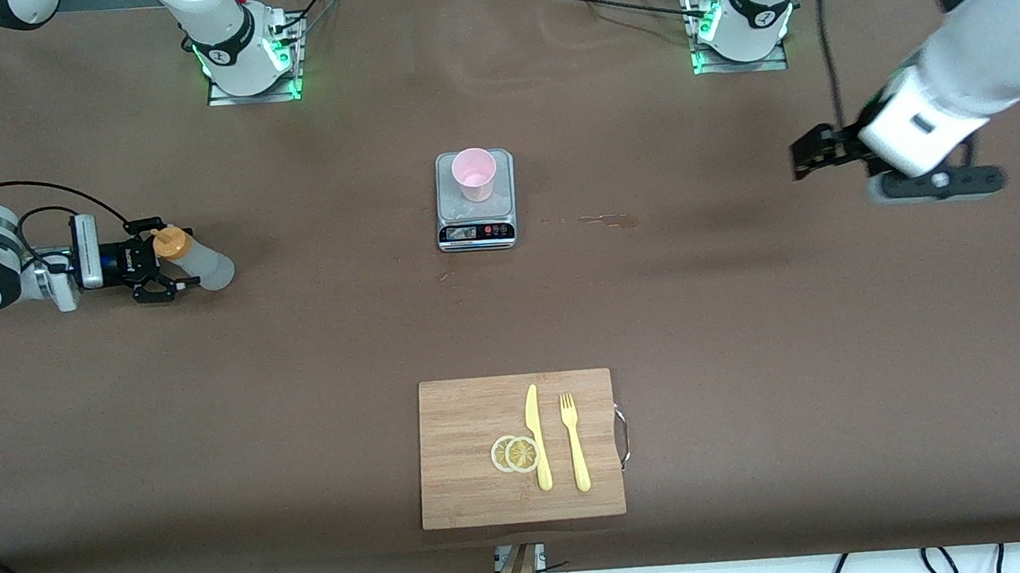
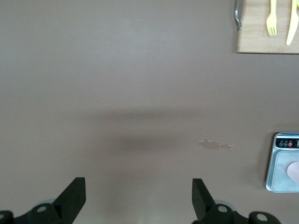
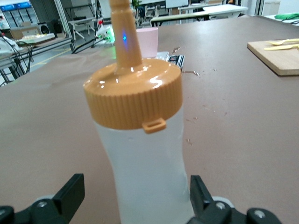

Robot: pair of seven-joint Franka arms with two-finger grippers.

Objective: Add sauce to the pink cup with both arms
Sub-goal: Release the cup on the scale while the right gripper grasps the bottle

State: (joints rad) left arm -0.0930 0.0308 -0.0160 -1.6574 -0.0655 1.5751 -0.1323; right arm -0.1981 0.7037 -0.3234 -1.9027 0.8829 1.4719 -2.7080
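Nearest the camera lies a board [image 1: 469, 447] carrying a knife [image 1: 537, 438], a fork [image 1: 574, 442] and two lemon slices [image 1: 514, 453], none of which the task needs. At the right arm's end of the table the right gripper [image 1: 165, 271] stands with fingers spread on either side of the upright bottle [image 1: 194, 259], not yet closed, so the step in hand is the grasp; the next move calls for closing on the body below the orange cap. Pink cup [image 1: 474, 174] stands on the scale [image 1: 476, 199] at mid-table, apparently empty, while the left gripper [image 1: 808, 152] waits open over bare table.
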